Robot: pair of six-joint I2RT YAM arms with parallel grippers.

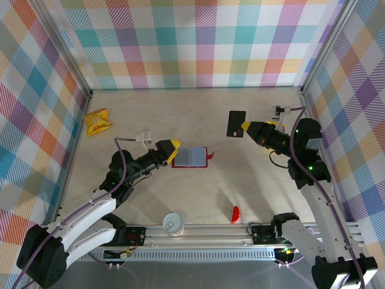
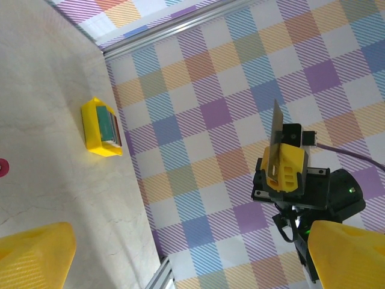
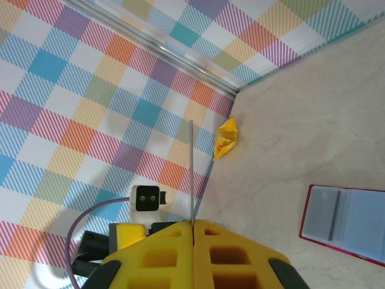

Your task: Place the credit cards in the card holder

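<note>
My right gripper (image 1: 245, 127) is clamped on one dark credit card (image 1: 236, 123) in the air right of mid-table, well apart from the card holder (image 1: 191, 156). The holder lies open and flat at mid-table, its grey-blue slots facing up. My left gripper (image 1: 173, 150) waits high above the table, jaws wide apart. More cards (image 2: 110, 124) sit stacked in a yellow tray (image 2: 91, 123) by the checked wall, and the print on the yellow snack packet (image 1: 97, 121) is too small to read.

I saw bright, even light from overhead, leaving only faint, soft shadows beneath the arms (image 1: 90, 214) on the pale table (image 1: 198, 198). In the left wrist view the near yellow fingertips (image 2: 36, 256) looked blurred, the checked wall (image 2: 228, 120) sharp.
</note>
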